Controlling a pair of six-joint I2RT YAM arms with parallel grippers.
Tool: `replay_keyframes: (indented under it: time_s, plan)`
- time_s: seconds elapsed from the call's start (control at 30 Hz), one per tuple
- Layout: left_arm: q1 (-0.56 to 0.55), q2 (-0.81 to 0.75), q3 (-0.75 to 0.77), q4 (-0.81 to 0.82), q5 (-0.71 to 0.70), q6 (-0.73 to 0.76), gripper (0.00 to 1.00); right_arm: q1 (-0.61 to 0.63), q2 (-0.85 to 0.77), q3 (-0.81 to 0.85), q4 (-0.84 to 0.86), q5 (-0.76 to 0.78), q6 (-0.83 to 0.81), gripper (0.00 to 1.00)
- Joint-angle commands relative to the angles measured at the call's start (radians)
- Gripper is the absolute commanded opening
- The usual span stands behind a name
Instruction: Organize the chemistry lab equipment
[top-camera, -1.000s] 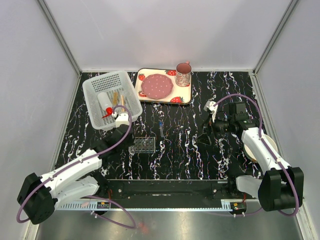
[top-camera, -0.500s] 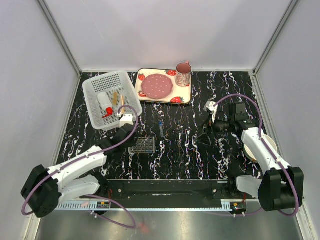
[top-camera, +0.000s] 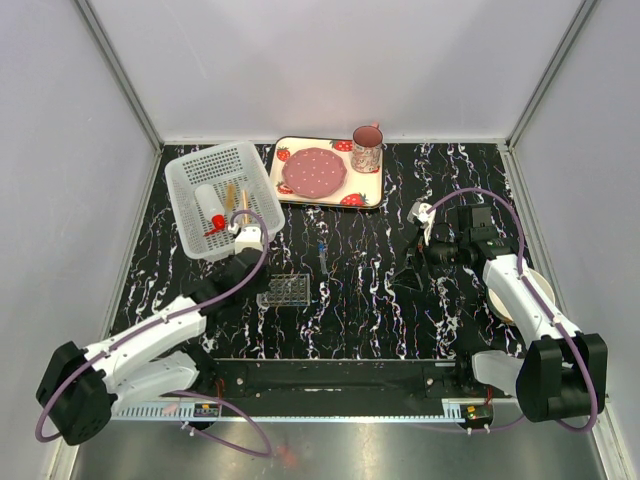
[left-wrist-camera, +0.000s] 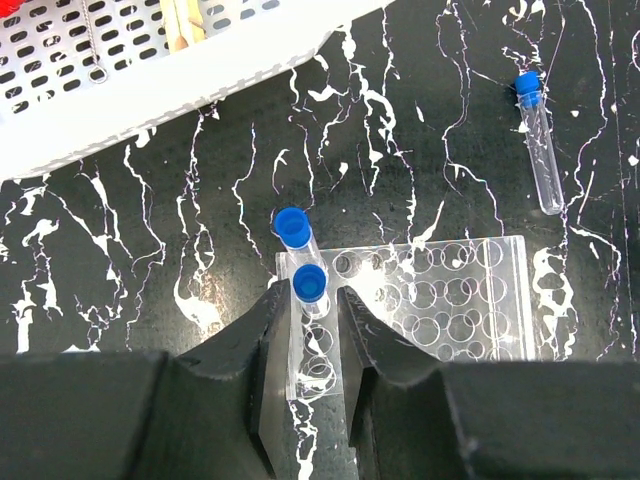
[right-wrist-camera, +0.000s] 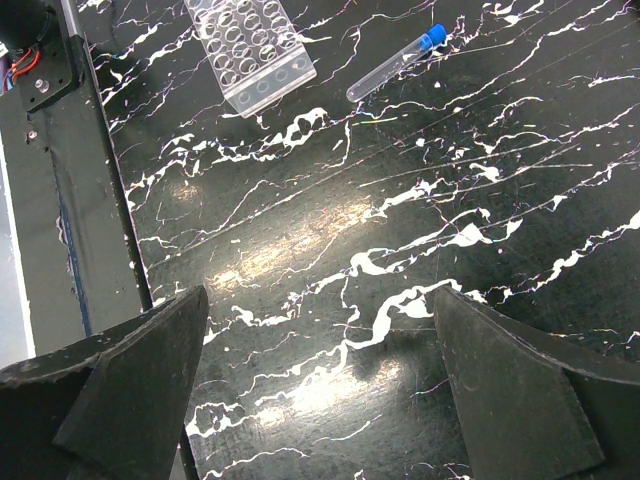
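The left gripper (left-wrist-camera: 313, 295), jaws slightly parted, straddles a thin blue-capped clear tube (left-wrist-camera: 309, 285) standing at the left edge of the clear plastic grid rack (left-wrist-camera: 440, 300). This looks like the release step. The right gripper (right-wrist-camera: 320, 295) gapes empty. Next, the loose blue-capped tube (left-wrist-camera: 538, 150) mid-surface needs fetching.

Black marbled table (top-camera: 370, 300): rack (top-camera: 286, 290), basket (top-camera: 215, 165), tray (top-camera: 366, 185)

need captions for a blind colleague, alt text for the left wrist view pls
The left gripper hangs over a clear rack, jaws slightly apart around one of two blue-capped tubes standing at its left end. A third tube lies loose on the black table, and a white basket fills the top left corner.
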Motion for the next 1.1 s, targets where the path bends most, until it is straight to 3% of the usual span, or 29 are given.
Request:
replay_keyframes:
  time_s: [0.0,0.3,0.4,0.47,0.53,0.57,0.73,0.77,0.87,1.07]
  plan:
    - [0.005,-0.030,0.043,-0.012,-0.009,0.002,0.29,-0.005,0.006,0.008,0.000,0.002,-0.018,1.00]
    - [0.005,-0.098,0.095,-0.064,-0.012,0.001,0.40,-0.011,0.009,0.011,-0.002,0.005,-0.018,1.00]
    - [0.007,-0.150,0.113,-0.096,-0.021,-0.009,0.58,-0.014,0.009,0.011,0.001,0.006,-0.007,1.00]
    - [0.007,-0.189,0.113,-0.113,-0.029,-0.019,0.76,-0.014,0.015,0.022,0.003,0.013,0.020,1.00]
    - [0.010,-0.259,0.107,-0.118,-0.028,-0.029,0.88,-0.016,0.029,0.041,0.017,0.023,0.062,1.00]
    - [0.011,-0.281,0.099,-0.125,-0.029,-0.033,0.98,-0.014,0.035,0.049,0.032,0.069,0.141,1.00]
    - [0.027,-0.433,0.073,-0.162,-0.018,-0.059,0.99,-0.016,0.116,0.171,0.074,0.353,0.356,1.00]
    - [0.028,-0.486,0.064,-0.182,-0.018,-0.065,0.99,-0.016,0.139,0.198,0.051,0.485,0.419,1.00]
    - [0.028,-0.592,0.044,-0.217,-0.026,-0.087,0.99,-0.020,0.245,0.313,-0.043,0.635,0.447,1.00]
    - [0.028,-0.737,0.029,-0.303,-0.031,-0.127,0.99,-0.049,0.392,0.420,-0.100,0.736,0.450,0.90]
